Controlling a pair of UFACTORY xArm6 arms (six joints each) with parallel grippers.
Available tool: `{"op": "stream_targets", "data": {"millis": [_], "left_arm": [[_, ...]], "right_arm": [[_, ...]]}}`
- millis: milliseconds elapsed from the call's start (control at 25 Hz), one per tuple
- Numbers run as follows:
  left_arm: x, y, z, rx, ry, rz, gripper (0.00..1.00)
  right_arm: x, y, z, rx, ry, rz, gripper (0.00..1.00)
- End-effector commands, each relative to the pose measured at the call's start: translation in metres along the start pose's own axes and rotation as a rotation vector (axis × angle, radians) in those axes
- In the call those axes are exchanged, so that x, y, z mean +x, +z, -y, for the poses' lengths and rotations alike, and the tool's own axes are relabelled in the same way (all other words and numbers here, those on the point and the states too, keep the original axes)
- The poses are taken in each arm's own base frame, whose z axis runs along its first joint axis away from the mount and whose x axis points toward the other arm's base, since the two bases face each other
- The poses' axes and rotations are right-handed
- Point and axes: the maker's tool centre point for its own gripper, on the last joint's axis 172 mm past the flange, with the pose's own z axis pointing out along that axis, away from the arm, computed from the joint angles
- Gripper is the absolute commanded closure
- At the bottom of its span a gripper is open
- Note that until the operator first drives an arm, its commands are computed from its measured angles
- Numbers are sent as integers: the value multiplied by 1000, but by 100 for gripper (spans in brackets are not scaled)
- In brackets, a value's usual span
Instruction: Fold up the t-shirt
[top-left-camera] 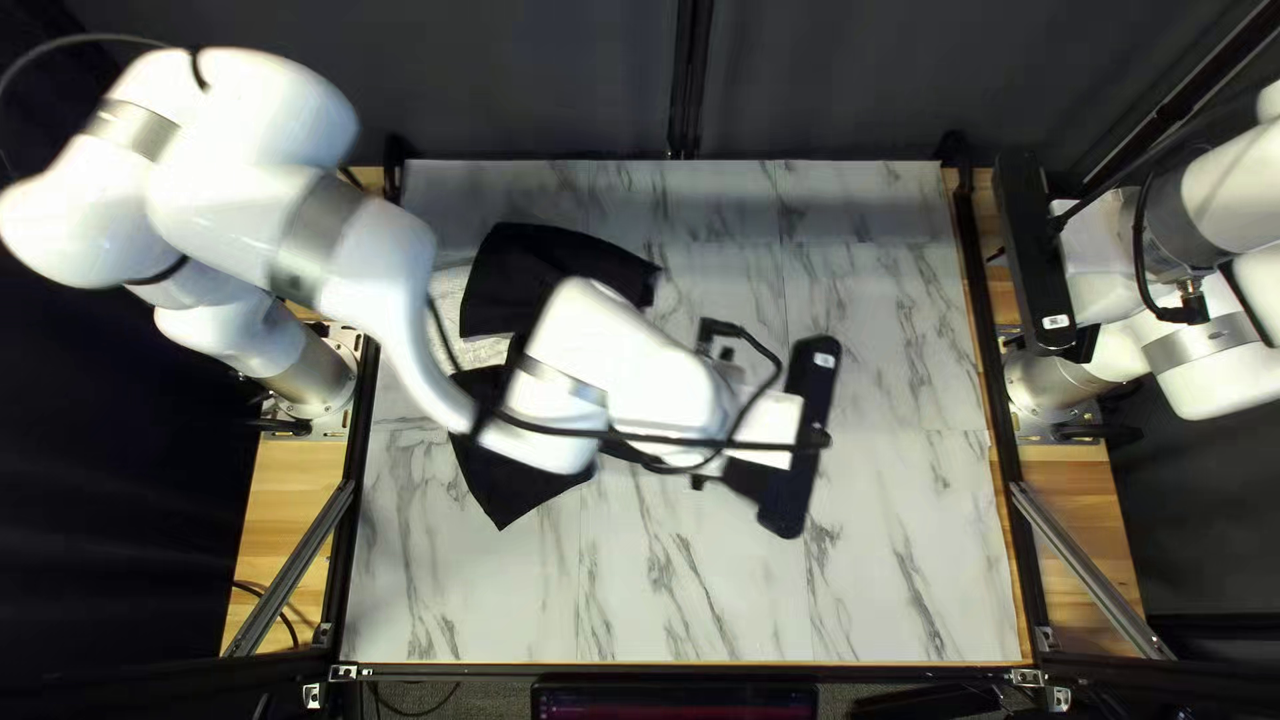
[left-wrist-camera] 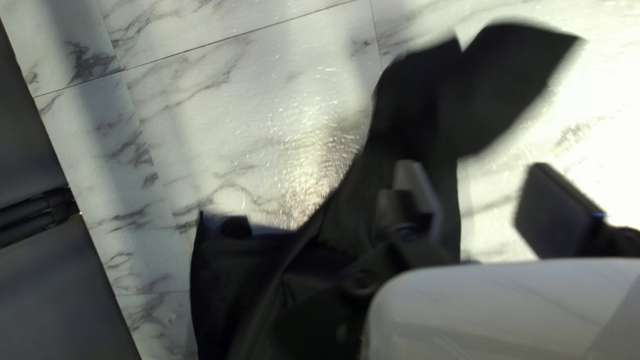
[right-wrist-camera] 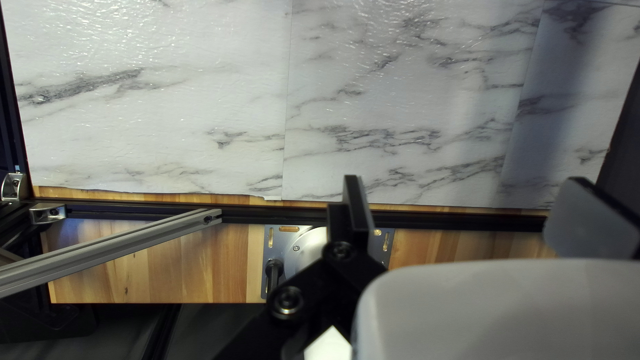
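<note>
Item under inspection: black T-shirt [top-left-camera: 554, 260], lying on the counter [top-left-camera: 907, 560] towards nine to ten o'clock from its centre in the top left view, partly hidden there under the left arm [top-left-camera: 354, 254].

Handling, as judged: light, limp, not fragile; likely to crease, bunch or slide if dragged. Avoid pinching mid-panel. Take hold at loose outer edges: the two o'clock corner [top-left-camera: 642, 283] and the six o'clock corner [top-left-camera: 506, 511], reckoned from the garment's middle. Lift low, keep taut, lay over slowly.

Left pincer [left-wrist-camera: 477, 190]: open, spread wide, nothing gripped; near the T-shirt, contact impossible to tell. Right pincer [right-wrist-camera: 470, 197]: open, nothing gripped, well apart from the T-shirt, with the right arm [top-left-camera: 1234, 200] at three o'clock of the counter.

Count: T-shirt, one; pincers, two; arms, two; counter, one.
</note>
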Motion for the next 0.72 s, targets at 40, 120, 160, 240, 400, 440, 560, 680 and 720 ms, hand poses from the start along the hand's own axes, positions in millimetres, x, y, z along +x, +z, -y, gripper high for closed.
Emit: {"op": "stream_targets", "data": {"millis": [40,120,160,240,400,440,560,680,720], "left_arm": [[-74,21,31,-62,-6,14,0],[-95,45,36,-105,-15,18,0],[-102,57,37,-123,-23,19,0],[-112,83,37,-155,-43,17,0],[-119,121,38,-197,-82,6,0],[-121,133,43,-210,-92,2,0],[-122,152,52,-250,-80,-7,0],[-119,167,55,-308,-12,-15,0],[-119,173,57,-343,32,-20,0]], "right_arm": [[0,0,0,0,0,0,0],[0,0,0,0,0,0,0],[0,0,0,0,0,0,0],[0,0,0,0,0,0,0],[0,0,0,0,0,0,0],[0,0,0,0,0,0,0],[0,0,0,0,0,0,0],[0,0,0,0,0,0,0],[0,0,0,0,0,0,0]]}}
